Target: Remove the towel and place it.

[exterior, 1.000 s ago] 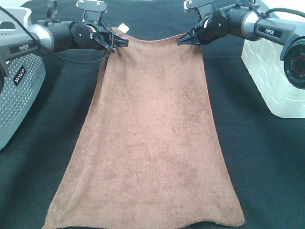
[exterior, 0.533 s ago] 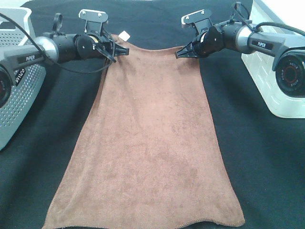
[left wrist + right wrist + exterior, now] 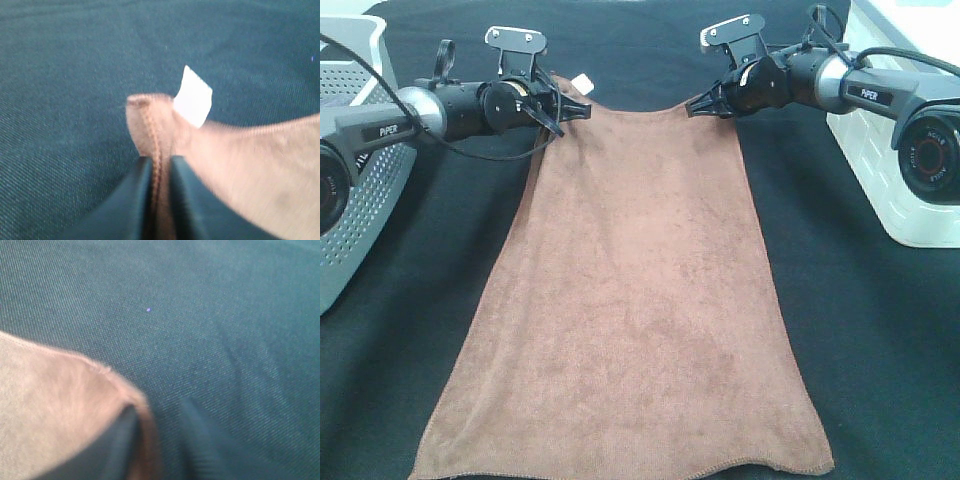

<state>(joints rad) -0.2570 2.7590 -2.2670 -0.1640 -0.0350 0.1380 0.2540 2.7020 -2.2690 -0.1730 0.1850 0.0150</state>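
While the towel lies spread, high view: the towel (image 3: 640,300) is flat and lengthwise on the black-covered surface (image 3: 880,330). Its near hem is at the bottom of the view and its two far corners are at the two hands.
Step in hand, high view: letting go, as I judge it, since the cloth already looks placed.
How to do it well: open both hands fully before either arm moves, then lift straight up and clear of the corners. A finger caught in the plush would drag the far edge and crease it. The far edge sags between the corners, so both hands should let go together.
Left hand, high view: the left hand (image 3: 578,108) is low at the far left corner, just beside the white tag (image 3: 583,80).
Right hand, high view: the right hand (image 3: 698,105) is low at the far right corner.
Left wrist view: the fingers (image 3: 130,200) stand close together with the stitched hem between them. I cannot tell whether they press it or merely flank it. The tag stands up just past the tips.
Right wrist view: the fingers (image 3: 115,445) stand apart, with dark cloth showing in the gap. The towel's corner lies against one finger only — nothing is clamped.
Bins: the grey basket (image 3: 360,200) and the white bin (image 3: 900,170) sit to either side, off the towel.
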